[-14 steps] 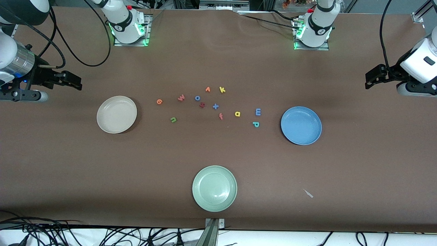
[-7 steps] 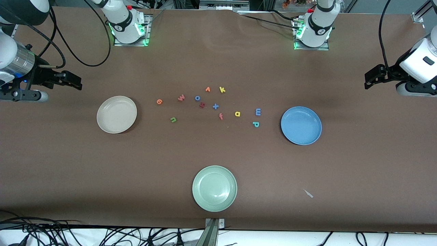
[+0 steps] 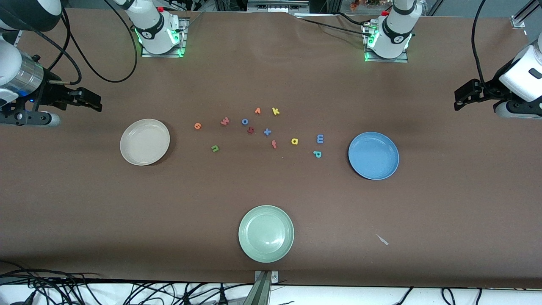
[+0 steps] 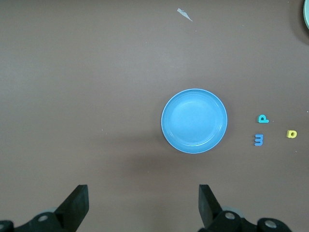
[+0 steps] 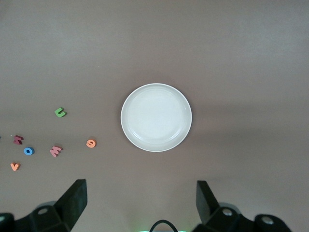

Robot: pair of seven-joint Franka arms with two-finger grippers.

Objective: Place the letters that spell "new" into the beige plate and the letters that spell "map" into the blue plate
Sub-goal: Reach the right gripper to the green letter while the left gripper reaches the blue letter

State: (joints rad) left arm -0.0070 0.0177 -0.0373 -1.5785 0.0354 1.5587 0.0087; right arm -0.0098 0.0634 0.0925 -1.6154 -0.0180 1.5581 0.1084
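The left gripper (image 4: 140, 203) hung with its jaws spread wide and empty, up over the bare table at the left arm's end. The right gripper (image 5: 140, 203) was equally wide and empty over the right arm's end.

Between them the round blue plate (image 3: 373, 155) and the cream beige plate (image 3: 145, 142) both lay empty. The small foam letters sat scattered on the brown table (image 3: 84, 203) between the plates. The blue "m" (image 3: 320, 138), teal "p" (image 3: 317, 154) and yellow "a" (image 3: 294, 141) lay near the blue plate. The green "n" (image 3: 215, 148), orange "e" (image 3: 197, 126) and what looked like the pinkish "w" (image 3: 225, 121) lay toward the beige plate. A pale green plate (image 3: 266, 233) sat nearest the front camera.
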